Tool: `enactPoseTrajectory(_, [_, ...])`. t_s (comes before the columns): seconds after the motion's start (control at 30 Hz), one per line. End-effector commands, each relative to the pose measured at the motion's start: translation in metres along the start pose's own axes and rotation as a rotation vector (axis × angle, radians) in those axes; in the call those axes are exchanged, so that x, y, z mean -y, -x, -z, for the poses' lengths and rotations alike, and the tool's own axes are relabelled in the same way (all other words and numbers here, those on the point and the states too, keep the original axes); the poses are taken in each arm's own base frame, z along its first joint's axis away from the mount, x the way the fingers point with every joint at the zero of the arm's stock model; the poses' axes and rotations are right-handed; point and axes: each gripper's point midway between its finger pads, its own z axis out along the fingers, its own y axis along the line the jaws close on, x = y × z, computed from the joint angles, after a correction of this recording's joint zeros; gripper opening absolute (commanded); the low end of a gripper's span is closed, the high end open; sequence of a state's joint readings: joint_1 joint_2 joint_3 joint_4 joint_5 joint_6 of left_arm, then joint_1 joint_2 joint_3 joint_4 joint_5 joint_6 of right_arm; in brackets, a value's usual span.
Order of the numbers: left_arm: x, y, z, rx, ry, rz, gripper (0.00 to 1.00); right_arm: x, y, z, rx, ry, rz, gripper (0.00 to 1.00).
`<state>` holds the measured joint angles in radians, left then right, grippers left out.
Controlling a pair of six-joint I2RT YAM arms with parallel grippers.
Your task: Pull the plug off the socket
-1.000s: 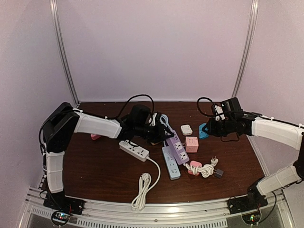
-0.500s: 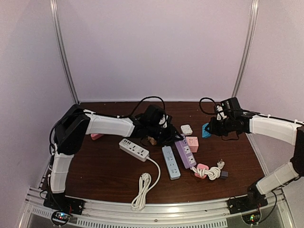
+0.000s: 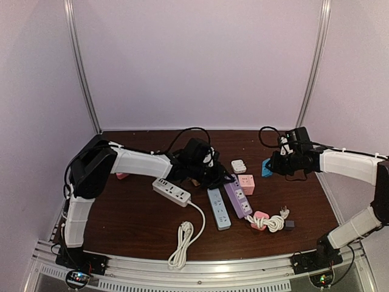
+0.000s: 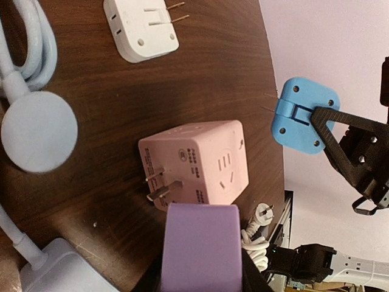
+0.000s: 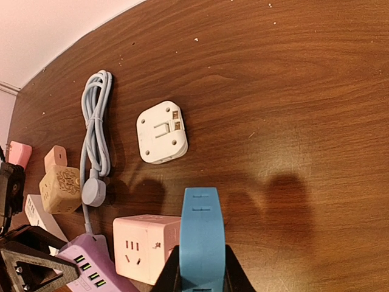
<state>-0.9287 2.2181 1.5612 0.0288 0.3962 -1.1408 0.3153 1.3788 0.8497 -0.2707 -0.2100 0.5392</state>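
Observation:
My left gripper [image 3: 222,177] is shut on the far end of a purple power strip [image 3: 238,198], which fills the bottom of the left wrist view [image 4: 200,243]. My right gripper [image 3: 271,165] is shut on a blue plug adapter [image 3: 266,167], held edge-on between its jaws [image 5: 203,234] above the table. The adapter also shows in the left wrist view [image 4: 304,114], clear of the strip. A pink cube socket [image 3: 245,183] with bare prongs lies between the two grippers [image 4: 197,161].
A white adapter [image 3: 238,165] lies behind the pink cube. A light blue strip [image 3: 219,208], a white strip [image 3: 172,191] with a coiled cable [image 3: 182,238], and a pink plug with a white cord bundle [image 3: 265,219] lie nearer. A grey-blue cable [image 5: 97,137] and a beige cube [image 5: 61,188] sit at the back.
My left gripper has carried the purple strip right and nearer. My right gripper has drawn the blue adapter slightly right, away from the strip. The pink plug bundle has shifted right.

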Motion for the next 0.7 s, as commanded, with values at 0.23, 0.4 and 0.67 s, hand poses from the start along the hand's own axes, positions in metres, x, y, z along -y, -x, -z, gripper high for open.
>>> enactPoseTrajectory(0.23, [-0.064, -0.034, -0.003, -0.079, 0.203, -0.043, 0.05, 0.001, 0.005, -0.011, 0.007, 0.011, -0.02, 0.02])
enactPoseTrajectory(0.4, [-0.065, -0.031, -0.003, -0.074, 0.214, -0.053, 0.3, 0.003, 0.005, -0.016, 0.001, 0.006, -0.023, 0.01])
enactPoseTrajectory(0.67, [-0.063, -0.026, 0.004, -0.055, 0.233, -0.1, 0.47, 0.004, 0.004, -0.017, -0.001, 0.006, -0.023, 0.02])
